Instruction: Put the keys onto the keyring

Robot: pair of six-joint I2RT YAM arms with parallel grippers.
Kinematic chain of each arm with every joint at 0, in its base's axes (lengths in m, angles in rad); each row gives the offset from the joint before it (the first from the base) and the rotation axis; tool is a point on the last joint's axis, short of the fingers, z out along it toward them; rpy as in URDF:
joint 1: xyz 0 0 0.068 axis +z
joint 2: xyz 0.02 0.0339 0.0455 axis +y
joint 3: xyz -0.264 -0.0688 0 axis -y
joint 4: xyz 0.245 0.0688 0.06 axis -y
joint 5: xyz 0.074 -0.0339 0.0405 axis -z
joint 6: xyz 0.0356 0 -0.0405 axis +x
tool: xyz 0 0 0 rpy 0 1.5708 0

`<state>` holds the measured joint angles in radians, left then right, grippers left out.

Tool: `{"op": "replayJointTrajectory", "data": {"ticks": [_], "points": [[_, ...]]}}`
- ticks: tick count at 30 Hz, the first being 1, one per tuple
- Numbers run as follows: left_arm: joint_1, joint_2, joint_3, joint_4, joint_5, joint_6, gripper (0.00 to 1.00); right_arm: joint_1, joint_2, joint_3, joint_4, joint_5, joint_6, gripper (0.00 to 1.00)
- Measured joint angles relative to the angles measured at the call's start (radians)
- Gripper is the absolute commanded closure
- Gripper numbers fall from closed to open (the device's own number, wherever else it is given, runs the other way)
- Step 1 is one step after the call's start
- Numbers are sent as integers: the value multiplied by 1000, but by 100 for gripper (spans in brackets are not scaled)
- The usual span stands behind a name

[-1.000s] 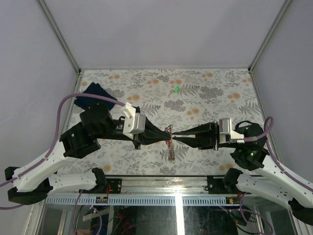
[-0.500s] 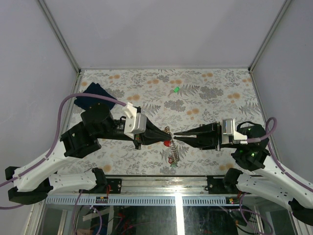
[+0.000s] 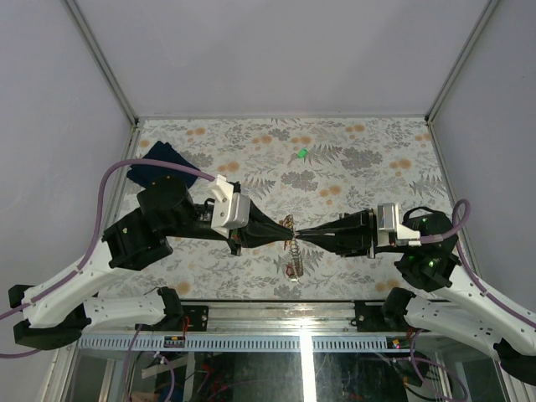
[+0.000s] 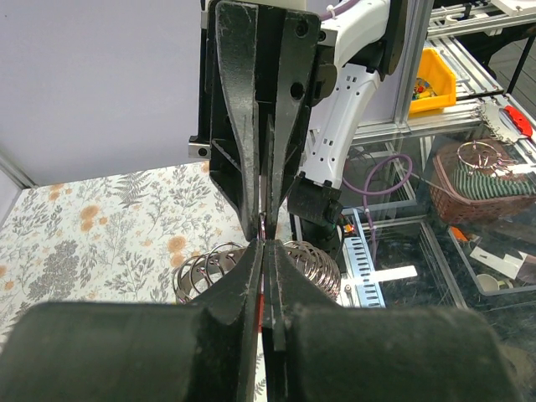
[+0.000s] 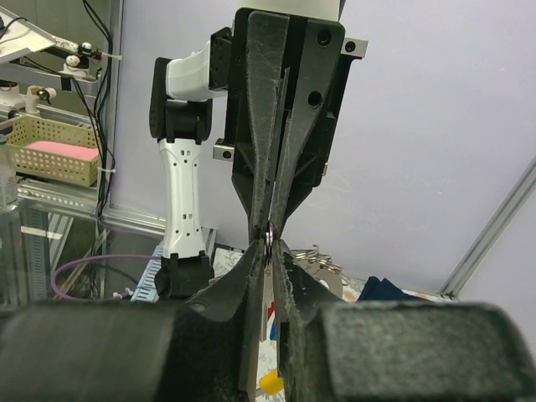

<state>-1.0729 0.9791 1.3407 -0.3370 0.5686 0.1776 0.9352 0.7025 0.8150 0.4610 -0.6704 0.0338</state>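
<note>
Two arms meet nose to nose over the near middle of the flowered table (image 3: 368, 151). From above, the left gripper (image 3: 283, 226) and the right gripper (image 3: 301, 234) come in from opposite sides, tips almost touching. The keyring (image 3: 290, 224) is a small glint right where they meet, held clear of the table. Its chain (image 3: 293, 261) hangs down from that spot towards the near edge. One green-tagged key (image 3: 301, 153) lies alone farther back, well apart from both arms. A dark blue cloth (image 3: 157, 164) sits at the far left, beside the left arm's cable.

Looking along the left wrist, the left gripper (image 4: 264, 251) has its fingers pressed tight together, with a red sliver (image 4: 261, 303) showing in the seam. The right gripper (image 4: 266, 222) comes down from the top of this view, its tips just above the left ones. Loops of the silvery chain (image 4: 311, 258) bulge out on both sides behind the tips.

Looking along the right wrist, the right gripper (image 5: 266, 249) has its fingers drawn nearly together, with only a thin slit between them. The keyring (image 5: 268, 237) sits at the very tips, between them and the left gripper (image 5: 270, 219) coming down from the top. Whether the right fingers actually pinch it I cannot tell. A yellow tag (image 5: 270, 383) and a red-and-blue tag (image 5: 270, 311) show low in the slit.
</note>
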Motion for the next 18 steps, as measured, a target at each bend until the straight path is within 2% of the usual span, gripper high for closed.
{"op": "replayJointTrajectory", "data": {"ticks": [4,7,9,18], "points": [[0,0,0,0,0,0,100,0,0,0,0,-3,2,100],[0,0,0,0,0,0,81,0,0,0,0,-2,2,100],[0,0,0,3,-3,0,73,0,-1,-1,-1,-1,-1,100],[0,-37,-20,41,-66,-21,69,0,-69,-40,-11,31,-100,99]]}}
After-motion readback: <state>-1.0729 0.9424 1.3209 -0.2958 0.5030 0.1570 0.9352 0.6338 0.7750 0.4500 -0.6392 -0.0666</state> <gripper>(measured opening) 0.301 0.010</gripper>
